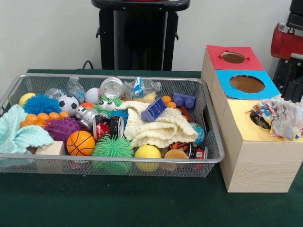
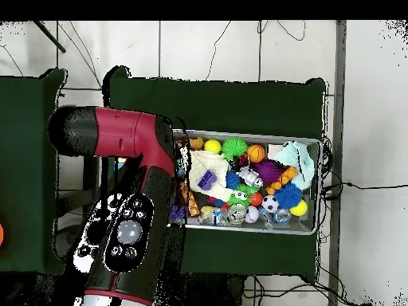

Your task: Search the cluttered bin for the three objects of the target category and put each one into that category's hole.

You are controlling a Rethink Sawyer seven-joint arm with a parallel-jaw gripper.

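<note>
White spotted fabric is bunched on the yellow top of the nearest box, lying across the right side of the hole. It's not thru yet; only the hole's left lip shows dark. Can't say how many pieces are in that bunch, maybe more than one.

Gripper hangs at the pic's right edge, just above and behind the bunch. Open or closed: can't tell, it's cut off. In the overhead view the arm covers most of the boxes.

Step, as I read it: you're at the drop, w/ fabric at the hole but not down it. Next move prob. needs a push or re-drop centred over the opening, since soft cloth drapes on the rim and snags on rough edges.

Wire mesh bin sits on the green bench, left of the boxes. No spotted fabric visible in it; any left would be buried, e.g. under the cream knitted cloth.

Counts:
- boxes 3 (red, blue, yellow tops), 1 hole each
- cream cloth 1, mint towel 1
- spiky balls 5: 2 blue, 1 purple, 2 green
- basketball 1, soccer ball 1
- plain yellow balls 2
- blue blocks 2
</note>
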